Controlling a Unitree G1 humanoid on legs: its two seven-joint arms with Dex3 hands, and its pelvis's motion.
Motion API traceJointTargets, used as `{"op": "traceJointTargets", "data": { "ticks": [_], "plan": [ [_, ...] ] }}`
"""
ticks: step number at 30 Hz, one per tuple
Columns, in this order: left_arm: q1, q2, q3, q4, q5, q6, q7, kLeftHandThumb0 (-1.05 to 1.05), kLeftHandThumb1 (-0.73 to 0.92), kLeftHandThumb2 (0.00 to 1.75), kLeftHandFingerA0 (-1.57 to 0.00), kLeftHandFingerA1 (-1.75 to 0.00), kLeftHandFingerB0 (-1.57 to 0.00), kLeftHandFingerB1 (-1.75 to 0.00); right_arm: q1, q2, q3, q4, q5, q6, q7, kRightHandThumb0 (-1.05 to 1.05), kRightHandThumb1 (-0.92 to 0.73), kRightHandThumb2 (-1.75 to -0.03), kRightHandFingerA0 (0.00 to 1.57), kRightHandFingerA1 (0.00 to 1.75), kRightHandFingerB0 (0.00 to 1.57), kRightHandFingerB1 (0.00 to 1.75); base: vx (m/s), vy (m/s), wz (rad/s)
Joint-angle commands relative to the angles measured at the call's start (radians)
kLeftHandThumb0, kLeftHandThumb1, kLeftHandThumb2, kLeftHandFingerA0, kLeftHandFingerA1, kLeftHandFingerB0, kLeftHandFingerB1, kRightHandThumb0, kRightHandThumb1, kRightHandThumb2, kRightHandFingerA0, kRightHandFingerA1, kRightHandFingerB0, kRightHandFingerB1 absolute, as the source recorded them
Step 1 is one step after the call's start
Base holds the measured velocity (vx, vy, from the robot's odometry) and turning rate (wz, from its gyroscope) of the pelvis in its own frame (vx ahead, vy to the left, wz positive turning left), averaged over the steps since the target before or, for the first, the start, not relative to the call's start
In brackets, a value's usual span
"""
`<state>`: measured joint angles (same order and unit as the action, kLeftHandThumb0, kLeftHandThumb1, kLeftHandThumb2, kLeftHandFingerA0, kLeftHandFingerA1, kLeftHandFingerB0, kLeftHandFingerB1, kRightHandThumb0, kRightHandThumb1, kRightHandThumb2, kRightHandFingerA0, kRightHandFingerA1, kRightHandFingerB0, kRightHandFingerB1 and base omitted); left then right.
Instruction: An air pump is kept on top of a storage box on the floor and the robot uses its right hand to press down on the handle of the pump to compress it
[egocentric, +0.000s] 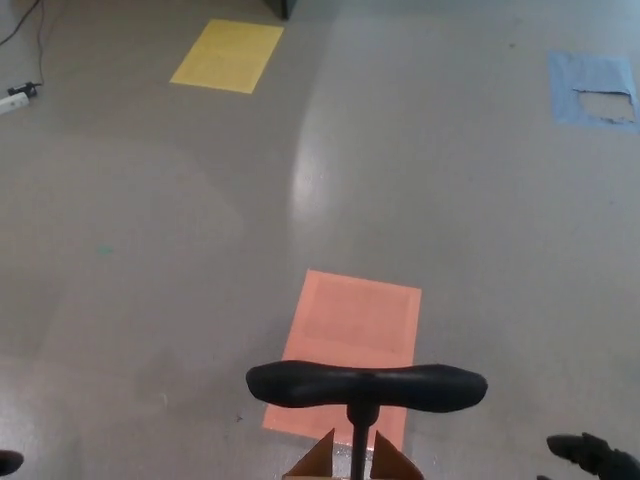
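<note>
Head view has the black T-shaped pump handle (366, 386) up on its thin rod over brown cardboard box flaps (352, 461). Right hand (596, 455) sits well off to the side, can't tell how its fingers are posed.

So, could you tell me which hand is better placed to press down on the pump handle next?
Probably the right hand: it sits low beside the right end of the pump handle, while only a sliver of the left hand shows at the far edge.

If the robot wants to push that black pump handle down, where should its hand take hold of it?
Probably on the right half of the pump handle, coming from above. The bar lies level and wide across its thin upright rod, so a palm can settle on top. The right hand waits low beside that end, not touching it.
</note>
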<state>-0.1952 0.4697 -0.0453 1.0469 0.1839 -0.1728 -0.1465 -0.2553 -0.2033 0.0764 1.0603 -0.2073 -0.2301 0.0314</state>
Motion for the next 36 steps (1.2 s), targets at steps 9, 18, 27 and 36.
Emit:
{"op": "traceJointTargets", "data": {
  "ticks": [9, 18, 27, 36],
  "plan": [
    [-0.004, 0.048, -0.008, 0.045, 0.004, -0.141, -0.046, -0.53, 0.84, 0.65, -0.25, -0.34, -0.18, -0.29, 0.059, 0.025, -0.096, -0.151, 0.020, -0.451, -0.292, -0.61, -0.78, -0.63, 0.31, 0.35, 0.23, 0.31, 0.00, 0.000, 0.00],
    [-0.057, 0.045, -0.001, 0.028, -0.005, -0.134, -0.063, -0.53, 0.85, 0.65, -0.24, -0.34, -0.17, -0.29, 0.165, 0.045, -0.194, -0.959, 0.148, -0.401, -0.198, -0.72, -0.85, -0.67, 0.28, 0.30, 0.21, 0.28, 0.00, 0.000, 0.00],
    [-0.163, 0.028, -0.044, 0.032, 0.040, -0.095, -0.058, -0.28, 0.60, 1.10, -0.07, -0.50, -0.06, -0.49, 0.034, -0.005, -0.306, -1.497, 0.195, -0.157, -0.189, -0.73, -0.85, -0.66, 0.32, 0.32, 0.23, 0.29, 0.00, 0.000, 0.00],
    [-0.171, 0.031, -0.044, 0.040, 0.034, -0.089, -0.057, -0.28, 0.59, 1.09, -0.07, -0.50, -0.07, -0.49, -0.289, -0.261, -0.220, -1.735, 0.341, 0.268, 0.091, -0.75, -0.70, -1.06, 0.06, 0.41, 0.04, 0.34, 0.00, 0.000, 0.00]
  ]
}}
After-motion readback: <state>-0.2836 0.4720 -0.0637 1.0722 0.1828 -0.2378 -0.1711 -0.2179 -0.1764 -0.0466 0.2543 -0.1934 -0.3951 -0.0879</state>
